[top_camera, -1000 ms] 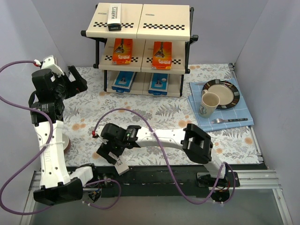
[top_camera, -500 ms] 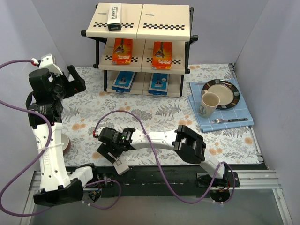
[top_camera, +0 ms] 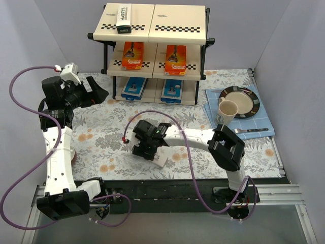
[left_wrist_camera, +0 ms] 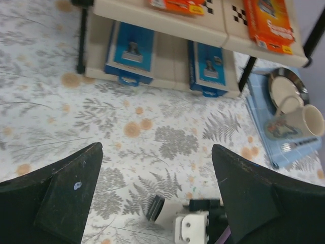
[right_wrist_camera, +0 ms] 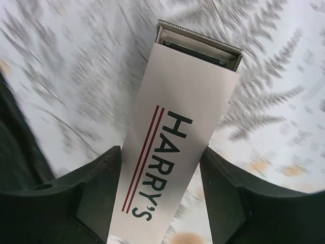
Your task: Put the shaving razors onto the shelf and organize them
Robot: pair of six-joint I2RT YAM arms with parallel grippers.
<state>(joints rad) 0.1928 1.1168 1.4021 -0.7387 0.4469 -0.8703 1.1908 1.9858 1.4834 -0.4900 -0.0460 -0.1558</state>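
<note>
The shelf (top_camera: 152,31) stands at the back centre. One white HARRY'S box (top_camera: 123,18) lies on its top tier at the left. Two orange cards (top_camera: 132,56) (top_camera: 174,60) lie on the middle tier and two blue-and-white boxes (top_camera: 134,87) (top_camera: 171,90) on the bottom tier. My right gripper (top_camera: 151,149) is shut on the second HARRY'S box (right_wrist_camera: 175,137) and holds it low over the floral table in front of the shelf. My left gripper (top_camera: 100,92) is open and empty, left of the shelf's bottom tier. In the left wrist view the blue boxes (left_wrist_camera: 129,51) lie ahead of it.
A beige mug (top_camera: 226,113), a dark-rimmed plate (top_camera: 239,100) and a fork (top_camera: 249,131) sit on a blue cloth (top_camera: 264,124) at the right. Grey walls close in the left, back and right. A black rail (top_camera: 177,189) runs along the near edge.
My right gripper has carried the HARRY'S box from the near edge rightwards and away from me onto the table. My left gripper has swung right, towards the shelf.
</note>
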